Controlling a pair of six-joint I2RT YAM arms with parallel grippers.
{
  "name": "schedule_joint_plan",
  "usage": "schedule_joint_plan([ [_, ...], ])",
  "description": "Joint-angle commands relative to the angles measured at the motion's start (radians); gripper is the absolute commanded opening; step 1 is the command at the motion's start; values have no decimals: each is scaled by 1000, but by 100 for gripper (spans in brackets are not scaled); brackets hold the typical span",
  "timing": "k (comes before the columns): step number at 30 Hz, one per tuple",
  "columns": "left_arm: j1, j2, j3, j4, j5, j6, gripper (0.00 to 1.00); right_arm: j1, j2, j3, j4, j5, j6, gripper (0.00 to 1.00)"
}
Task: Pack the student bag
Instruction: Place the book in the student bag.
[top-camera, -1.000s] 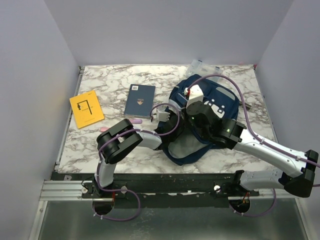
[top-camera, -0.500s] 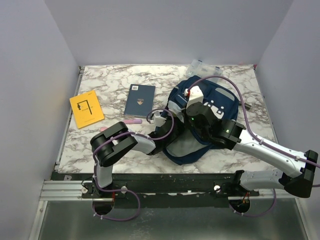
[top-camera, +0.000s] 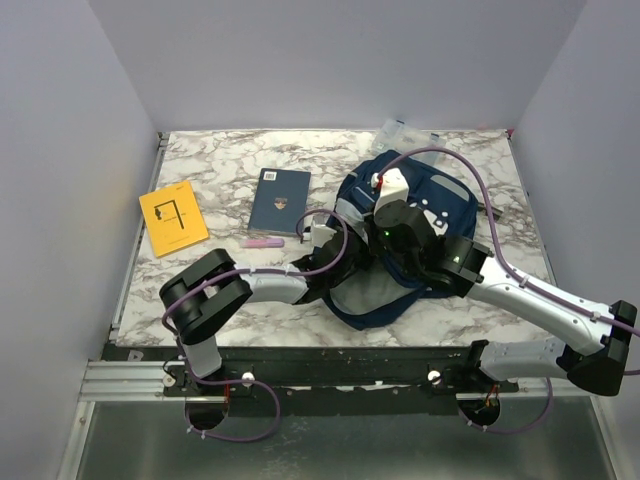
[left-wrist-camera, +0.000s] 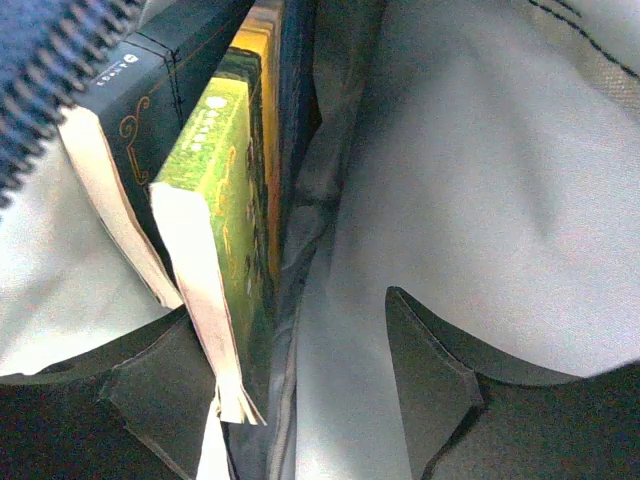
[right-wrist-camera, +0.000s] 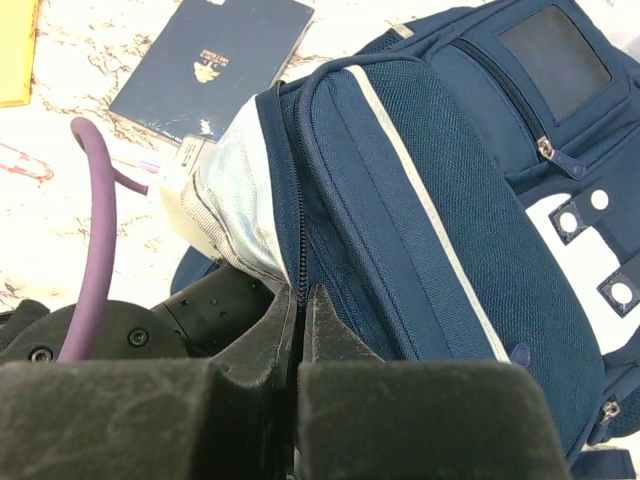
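Observation:
The navy student bag (top-camera: 445, 212) lies at the table's right centre, its main compartment open towards the left. My left gripper (top-camera: 343, 268) is inside that opening. In the left wrist view it (left-wrist-camera: 290, 390) is open, with the bag's grey lining (left-wrist-camera: 480, 180) between its fingers. A green book (left-wrist-camera: 225, 200) and a dark book (left-wrist-camera: 170, 70) stand inside; the green book's lower corner is beside the left finger (left-wrist-camera: 150, 400). My right gripper (top-camera: 375, 250) is shut on the bag's zipper edge (right-wrist-camera: 300, 270) and holds the flap (right-wrist-camera: 400, 200) up.
A navy booklet (top-camera: 279, 200), a pink pen (top-camera: 264, 242) and a yellow notebook (top-camera: 172, 217) lie on the marble table to the left of the bag. A clear plastic box (top-camera: 405, 135) stands behind the bag at the far edge.
My left arm has shifted a little, keeping the gripper inside the bag's opening. My right gripper has kept its hold on the zipper edge, almost still.

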Motion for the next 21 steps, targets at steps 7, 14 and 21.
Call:
schedule_joint_plan([
  [7, 36, 76, 124, -115, 108, 23, 30, -2, -10, 28, 84, 8, 26, 1],
  [14, 1, -139, -71, -230, 110, -32, 64, -5, -15, 34, 69, 18, 29, 1],
  [21, 24, -48, 3, -186, 169, -51, 52, -9, -20, 17, 107, 3, 23, 1],
])
